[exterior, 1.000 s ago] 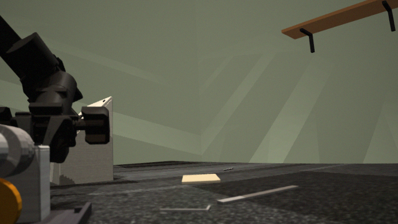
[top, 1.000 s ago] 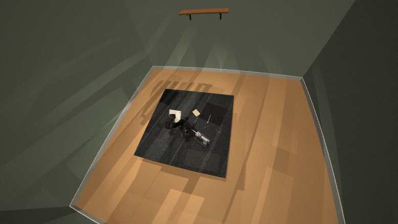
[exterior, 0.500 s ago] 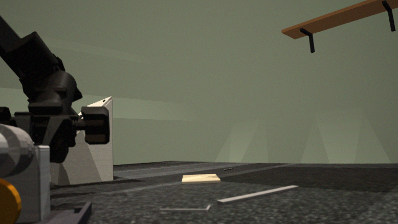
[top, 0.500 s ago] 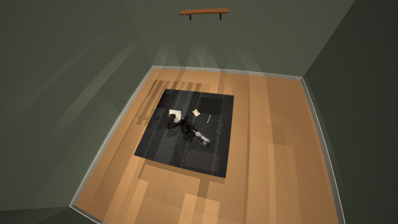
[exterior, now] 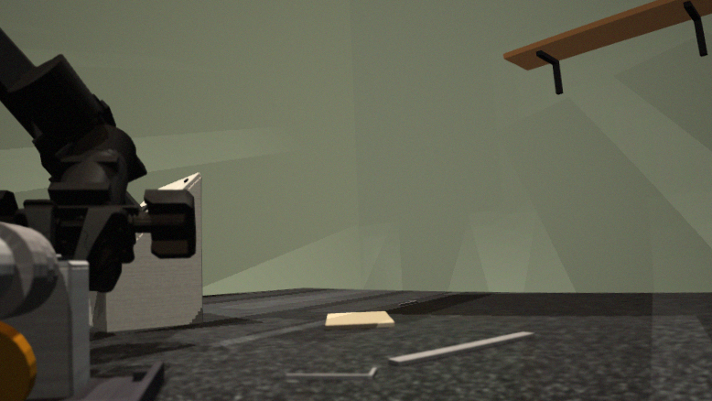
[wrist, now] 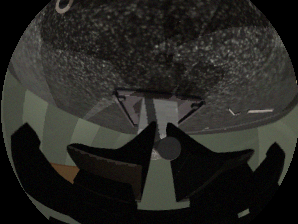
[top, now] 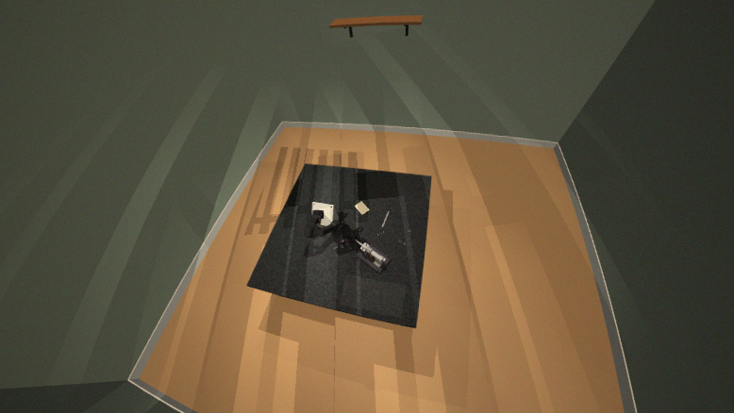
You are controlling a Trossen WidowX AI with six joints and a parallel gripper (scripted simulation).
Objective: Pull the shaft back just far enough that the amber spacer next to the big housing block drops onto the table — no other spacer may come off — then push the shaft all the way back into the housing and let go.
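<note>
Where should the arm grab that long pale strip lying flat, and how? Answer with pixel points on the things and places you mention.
Grip the pale strip [top: 385, 219] [exterior: 460, 348] [wrist: 260, 111] near mid-length, coming from straight above, with the jaws closing across its narrow width. It lies flat, long, straight and thin, so its two long edges probably offer the best hold.
</note>
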